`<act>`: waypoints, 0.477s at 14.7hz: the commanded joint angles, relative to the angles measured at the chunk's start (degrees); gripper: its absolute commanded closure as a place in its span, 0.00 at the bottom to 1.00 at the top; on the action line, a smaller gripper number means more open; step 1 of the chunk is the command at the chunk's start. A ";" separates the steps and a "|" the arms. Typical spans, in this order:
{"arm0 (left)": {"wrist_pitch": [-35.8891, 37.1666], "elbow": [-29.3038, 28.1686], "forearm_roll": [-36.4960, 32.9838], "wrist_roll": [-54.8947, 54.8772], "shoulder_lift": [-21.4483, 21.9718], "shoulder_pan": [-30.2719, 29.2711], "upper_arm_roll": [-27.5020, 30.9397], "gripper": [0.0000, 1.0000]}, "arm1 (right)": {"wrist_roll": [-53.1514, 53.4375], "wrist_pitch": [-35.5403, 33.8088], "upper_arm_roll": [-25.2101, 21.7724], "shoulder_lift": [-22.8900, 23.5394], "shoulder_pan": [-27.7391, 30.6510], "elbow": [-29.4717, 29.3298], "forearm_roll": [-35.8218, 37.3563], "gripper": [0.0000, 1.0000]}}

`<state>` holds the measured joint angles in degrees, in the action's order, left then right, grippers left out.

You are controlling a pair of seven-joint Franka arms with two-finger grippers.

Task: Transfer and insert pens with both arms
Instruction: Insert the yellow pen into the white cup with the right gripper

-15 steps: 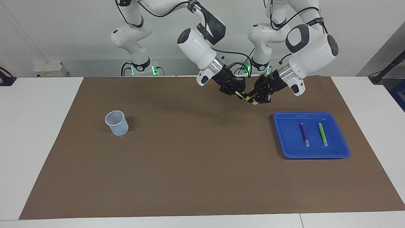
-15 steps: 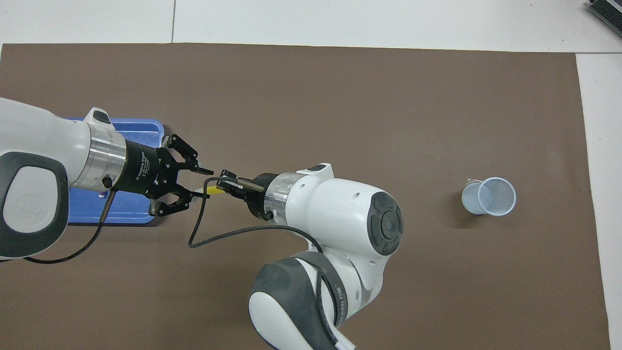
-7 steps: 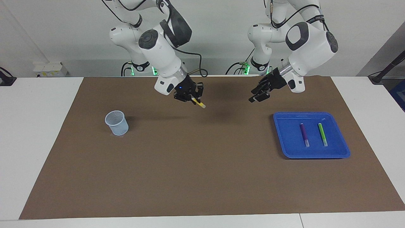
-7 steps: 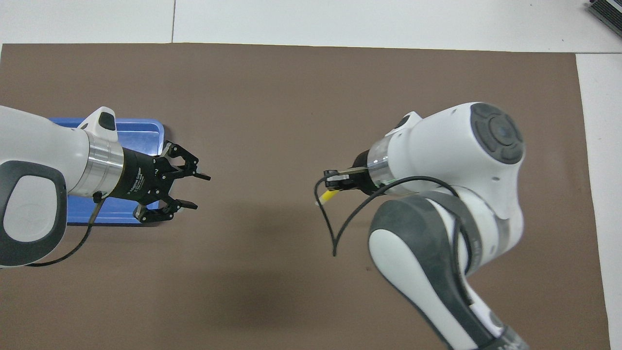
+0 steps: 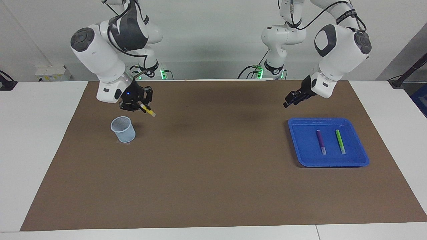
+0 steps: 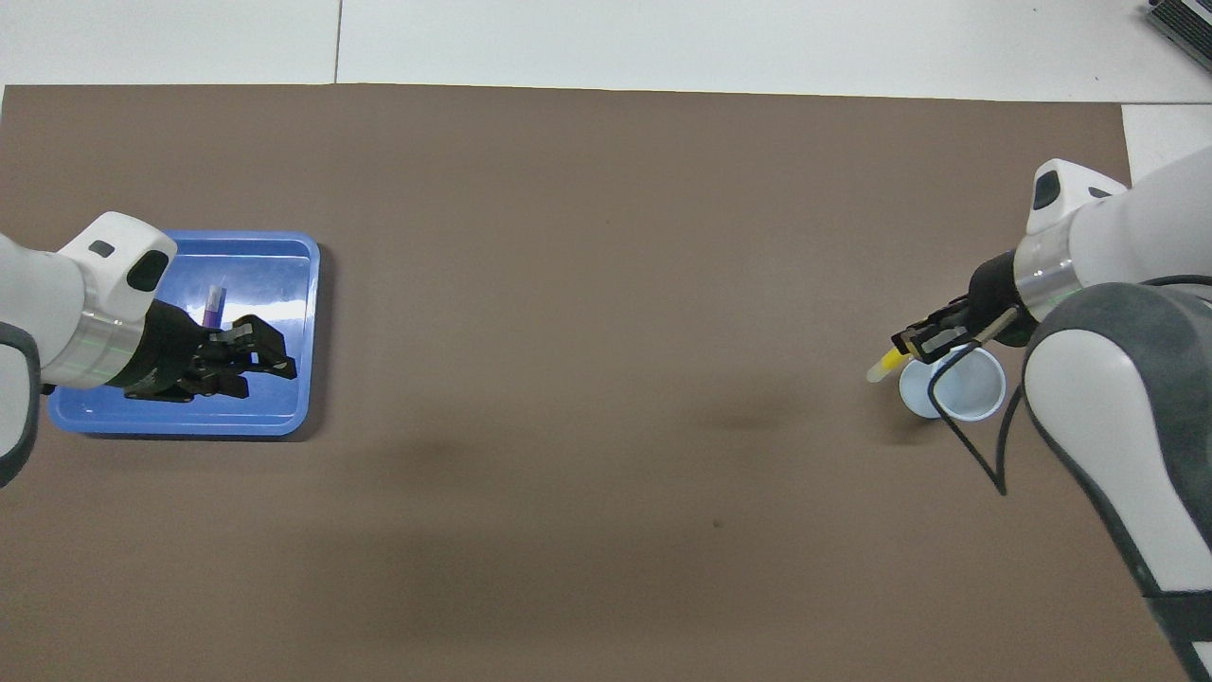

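Note:
My right gripper (image 5: 142,107) is shut on the yellow pen (image 5: 149,112) and holds it tilted, pale end down, in the air just by the rim of the pale blue cup (image 5: 123,129). In the overhead view the right gripper (image 6: 914,347), the yellow pen (image 6: 884,366) and the cup (image 6: 956,386) show at the right arm's end. My left gripper (image 5: 288,102) is open and empty, up over the edge of the blue tray (image 5: 300,143) nearest the robots. The purple pen (image 5: 321,141) and green pen (image 5: 340,141) lie in the tray. From overhead the left gripper (image 6: 273,352) covers part of the tray (image 6: 295,284). The purple pen (image 6: 215,305) shows partly and the green pen is hidden.
A brown mat (image 5: 213,166) covers most of the white table (image 5: 40,140). The cup stands at the right arm's end and the tray at the left arm's end.
The left gripper let go of the yellow pen and drew back over the tray. The right gripper carried the pen from the hand-over point across the table to the cup.

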<state>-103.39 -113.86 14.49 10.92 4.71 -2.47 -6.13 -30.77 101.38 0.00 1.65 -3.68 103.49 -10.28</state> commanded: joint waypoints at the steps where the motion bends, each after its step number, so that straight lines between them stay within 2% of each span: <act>1: -3.38 -1.10 -6.91 -9.74 1.27 -1.48 -0.28 0.45 | -7.19 2.24 0.87 -0.33 0.35 1.01 6.56 1.00; 3: -6.82 -1.45 -8.86 -14.84 1.01 -3.32 -0.28 0.45 | -11.30 2.24 1.22 -0.68 -0.01 1.36 12.10 1.00; 7: -9.64 -1.46 -10.97 -26.37 -0.48 -7.28 -0.28 0.45 | -14.23 7.76 1.14 -2.87 2.52 7.41 13.00 1.00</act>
<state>-110.83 -114.12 4.83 -10.58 4.58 -7.67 -6.01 -42.92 105.82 0.93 1.56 -3.26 105.61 1.60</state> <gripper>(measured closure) 0.401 0.824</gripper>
